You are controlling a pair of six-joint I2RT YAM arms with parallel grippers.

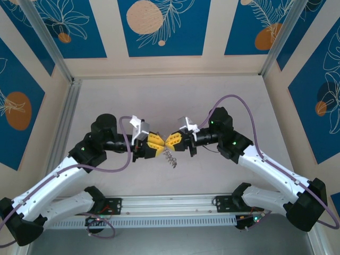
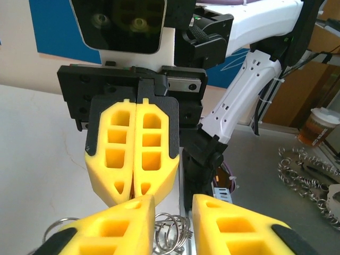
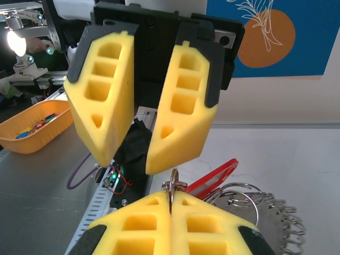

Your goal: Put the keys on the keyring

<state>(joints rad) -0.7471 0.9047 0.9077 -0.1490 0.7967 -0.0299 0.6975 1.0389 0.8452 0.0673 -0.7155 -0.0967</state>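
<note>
over the surface's middle the keyring (image 3: 268, 211) is clamped in the right gripper (image 3: 170, 200); the left gripper (image 2: 171, 208) is spread, empty. the red key (image 3: 213, 177) could be knocked away if loops snag.

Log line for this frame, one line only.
right gripper: shut on keyring loop | left gripper: open, facing right gripper | keys: red piece beside loops, ungripped | on-ring: cannot tell

The jaws are bright yellow, backed in black. The keyring (image 3: 272, 210) is silver-grey, the keys (image 3: 215, 176) red. Wall panels (image 1: 180, 37) are blue with orange discs and white leaves.
</note>
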